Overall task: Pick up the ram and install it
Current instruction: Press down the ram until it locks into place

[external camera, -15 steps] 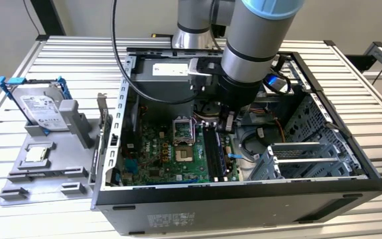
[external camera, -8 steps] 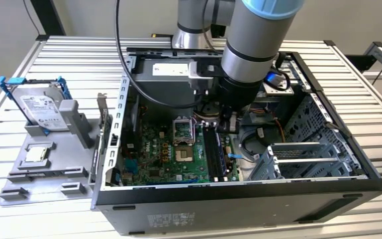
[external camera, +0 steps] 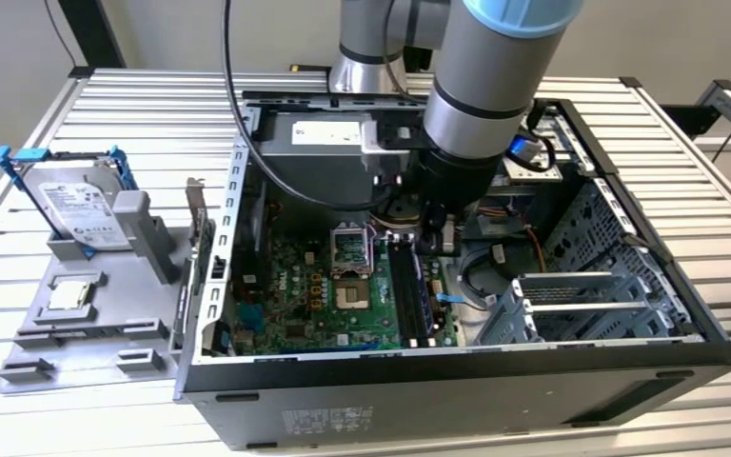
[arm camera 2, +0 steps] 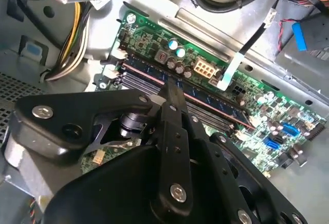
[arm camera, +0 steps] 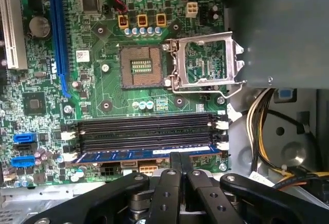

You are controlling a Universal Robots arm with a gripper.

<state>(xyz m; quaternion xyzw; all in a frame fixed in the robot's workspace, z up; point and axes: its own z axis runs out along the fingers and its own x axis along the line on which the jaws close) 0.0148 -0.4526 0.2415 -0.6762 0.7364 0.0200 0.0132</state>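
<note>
Hand [arm camera: 179, 165] clenched, fingertips pressing on ram [arm camera: 128, 155] seated in motherboard [arm camera: 103, 85] slot

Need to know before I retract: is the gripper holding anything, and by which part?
Nothing looks held. The gripper is shut, its tip at the top edge of the ram, which sits in the slot.

Slatted metal table [external camera: 670, 133] carries open computer case [external camera: 467, 390] and grey fixture tray [external camera: 99, 333].
</note>
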